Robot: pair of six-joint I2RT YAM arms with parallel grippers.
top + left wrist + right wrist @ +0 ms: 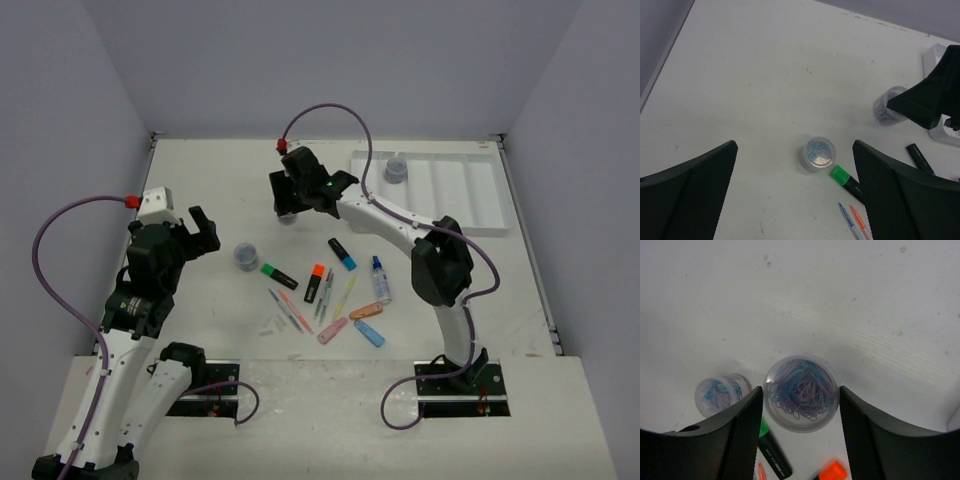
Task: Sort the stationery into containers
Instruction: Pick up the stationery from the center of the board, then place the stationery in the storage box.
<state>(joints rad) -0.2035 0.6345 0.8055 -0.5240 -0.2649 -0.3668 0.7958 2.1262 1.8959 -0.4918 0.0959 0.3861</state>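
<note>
Grip looked made on the right side: the right gripper (pixel 800 390) was at a middling width with a finger against each side of a round jar of paper clips (pixel 884 107), at the far middle of the table. That jar had left the surface. The white tray (pixel 480 200) lay well to the right of it at the far right, its long compartments running near to far, with a third jar (pixel 396 170) already at the far end of the second one from the left. As I judged it, the carry would run rightward, and the right arm was the nearer one for it. The left gripper (pixel 795 147) hung wide and empty at the left, with a second jar (pixel 817 153) on the table just ahead of its fingers, beside a green-capped highlighter (pixel 846 181).
</note>
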